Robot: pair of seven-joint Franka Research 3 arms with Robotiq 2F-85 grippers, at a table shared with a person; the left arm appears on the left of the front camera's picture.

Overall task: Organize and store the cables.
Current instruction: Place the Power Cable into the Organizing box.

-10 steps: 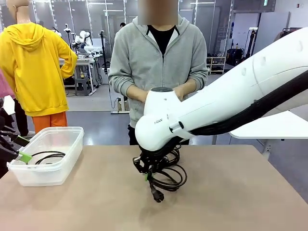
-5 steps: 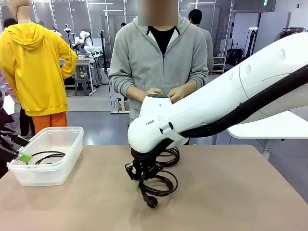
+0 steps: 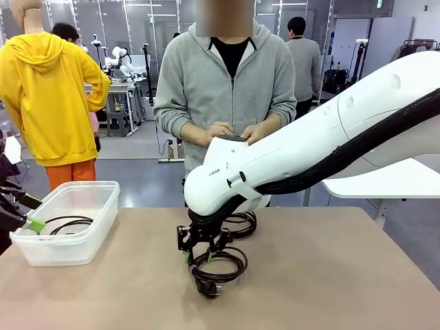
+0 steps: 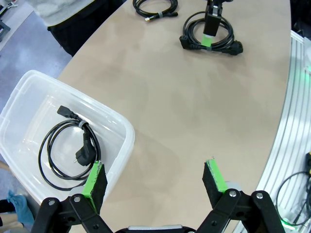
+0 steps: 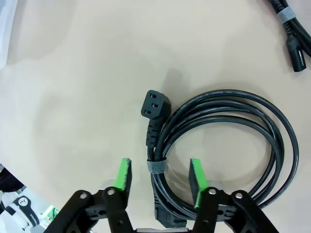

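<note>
The right pincer [image 5: 159,170], closed on the coiled cable [image 5: 279,131] a second ago, is now opened astride it, so it is left on the table [image 3: 330,275] well right of the bin [image 3: 103,199], not yet stored, while the left pincer [image 4: 154,174] is held open near the bin.

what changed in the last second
The right gripper shifted the near coil toward the robot's left, then opened and let it go on the table. The bin, the binned coil, the far coil and the open left gripper stayed put.
</note>
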